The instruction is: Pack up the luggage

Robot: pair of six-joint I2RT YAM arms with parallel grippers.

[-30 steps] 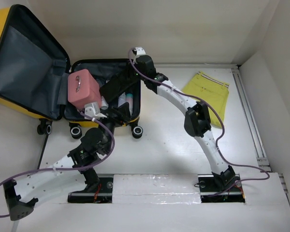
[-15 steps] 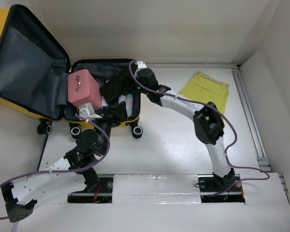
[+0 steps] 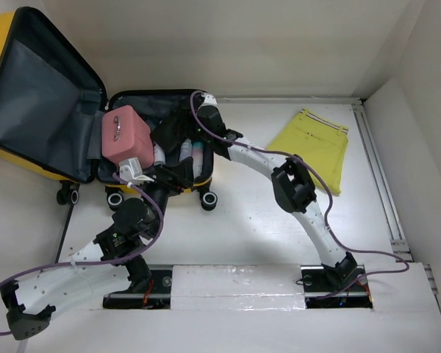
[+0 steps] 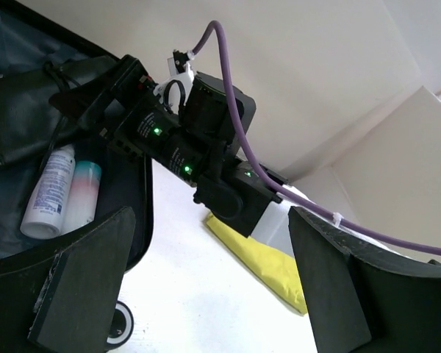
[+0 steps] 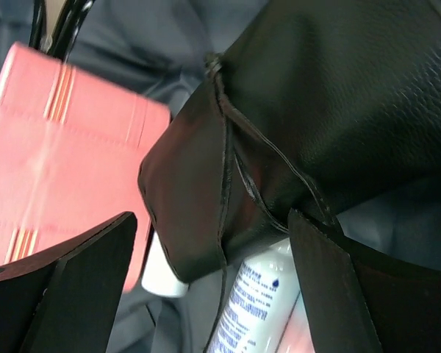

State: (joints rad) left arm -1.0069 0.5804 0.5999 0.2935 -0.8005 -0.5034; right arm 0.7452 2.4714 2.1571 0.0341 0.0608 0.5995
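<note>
Luggage [image 3: 44,110] lies open at the far left of the table [image 3: 242,220], its yellow shell showing along the outer edge. The lid is thrown back to the left with the dark grey lining upward, and the base half sits beside it on black wheels [image 3: 208,198].

A pink box-shaped case [image 3: 123,136] with a small handle on top fills the left part of the base, hard against the hinge line. Just right of it a black pouch [image 5: 301,118] lies slantwise across the middle, covering the upper ends of a white bottle [image 4: 50,193] and a teal-capped tube [image 4: 84,195] that rest side by side on the lining.

The right gripper [image 5: 212,220] hangs over that pouch. Its fingers are spread wide with the pouch's corner seen between them, and it grips nothing that I can make out. The right arm [image 3: 294,187] stretches from its base across the bare table to the luggage's right rim.

The left gripper [image 3: 180,175] sits at the near rim of the base, by the wheels. Its jaws are parted and empty, and its wrist view looks straight at the right arm's wrist.

Well apart to the right, a folded yellow garment [image 3: 316,143] lies flat on the table, beyond the right arm's elbow. Between it and the open base stands the right arm's forearm. Inside the base, the pink case and the pouch take up most of the floor.
</note>
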